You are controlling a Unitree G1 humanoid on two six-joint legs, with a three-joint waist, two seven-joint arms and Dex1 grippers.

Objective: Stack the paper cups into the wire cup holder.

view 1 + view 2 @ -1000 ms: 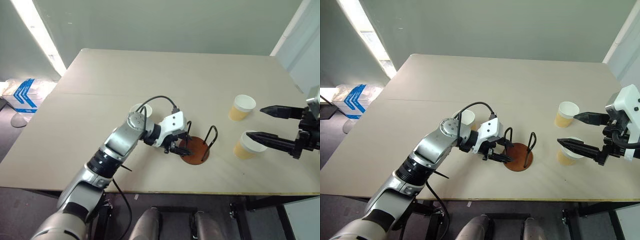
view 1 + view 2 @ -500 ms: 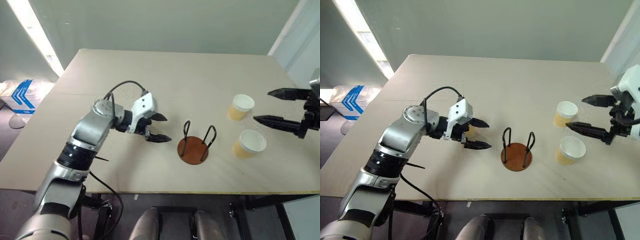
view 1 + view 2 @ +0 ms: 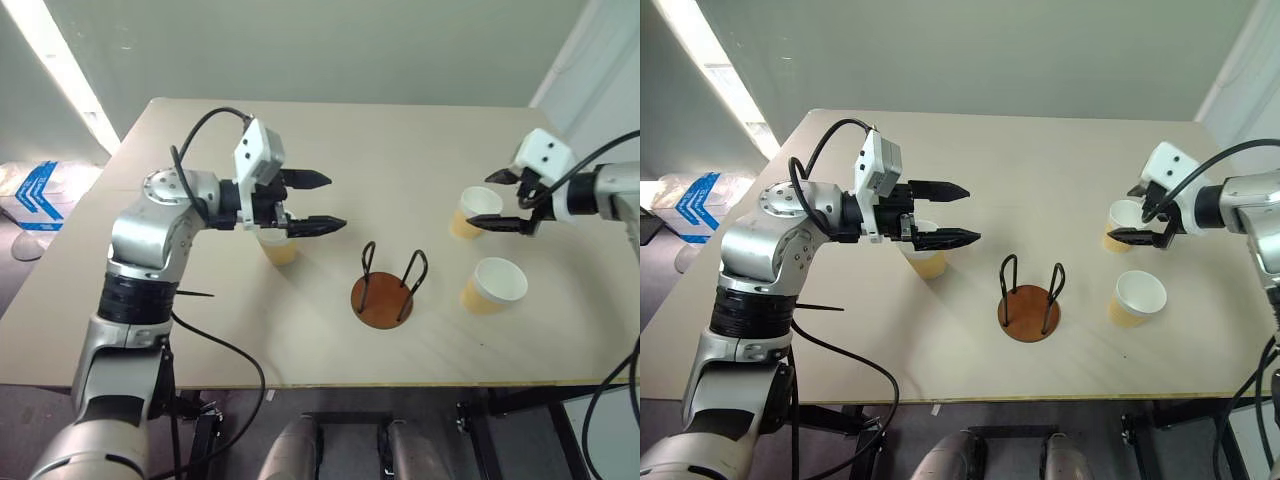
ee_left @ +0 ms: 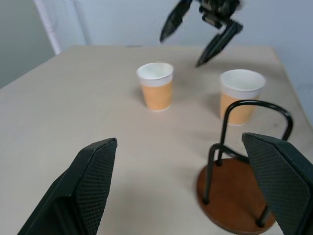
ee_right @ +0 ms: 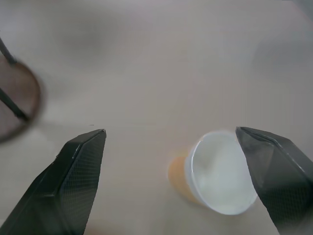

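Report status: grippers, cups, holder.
Both grippers open, empty: left gripper, right gripper. Three paper cups upright on table. Wire cup holder empty, unobstructed.

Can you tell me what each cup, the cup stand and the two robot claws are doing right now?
Left claw: open, holding nothing, above the near-left cup.
Right claw: open, holding nothing, by the far right cup.
Near-left cup: upright, on the table.
Far right cup: upright, on the table.
Near right cup: upright, on the table.
Wire cup holder: upright, no cups in it.
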